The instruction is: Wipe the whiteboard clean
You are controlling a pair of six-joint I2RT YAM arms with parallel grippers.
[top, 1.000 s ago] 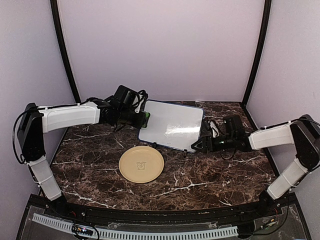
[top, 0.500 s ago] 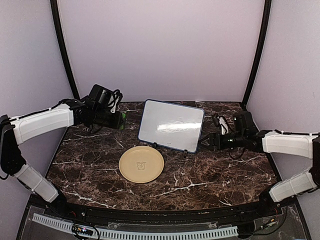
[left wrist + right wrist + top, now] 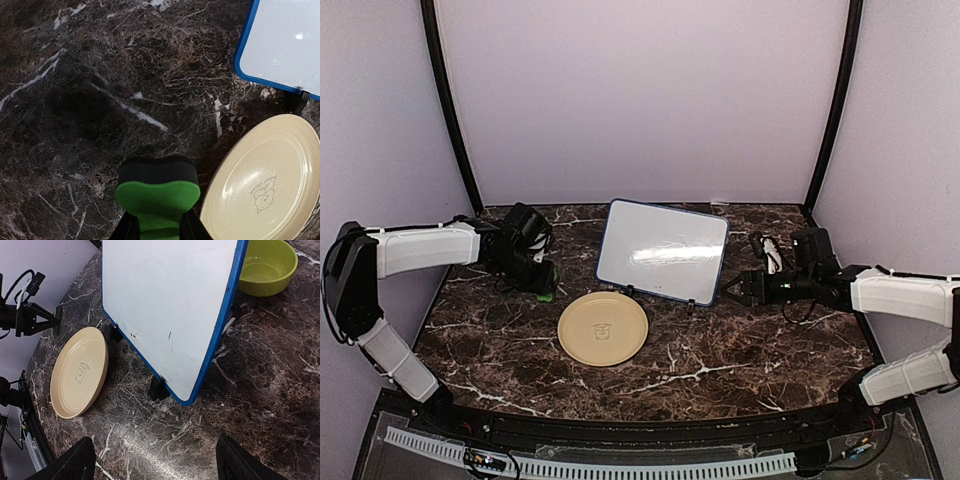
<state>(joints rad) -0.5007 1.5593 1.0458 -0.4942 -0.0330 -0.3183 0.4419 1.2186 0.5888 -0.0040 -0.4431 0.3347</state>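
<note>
When you look down from above, you see one dark stone table [image 3: 740,350], and it is the biggest thing here. Two arms reach in, one from each side.

You have one whiteboard [image 3: 662,250]. It stands at the back middle of the table, behind the plate and between the two claws. It stands on its black feet and leans back a little. Its white face looks toward the front of the table. Its long side runs left to right, with the right end a bit nearer to you.

You have one round tan plate [image 3: 603,328]. It lies flat just in front of the board. You have one yellow-green bowl [image 3: 267,265], which sits behind the board and shows only from the right wrist.

You have one small green eraser [image 3: 157,192] with a black pad. Your left claw [image 3: 545,290] is pinched tight on it, low over the table and left of the plate. Your right claw [image 3: 730,291] is spread wide with nothing in it, near the board's right lower corner but not touching it.
</note>
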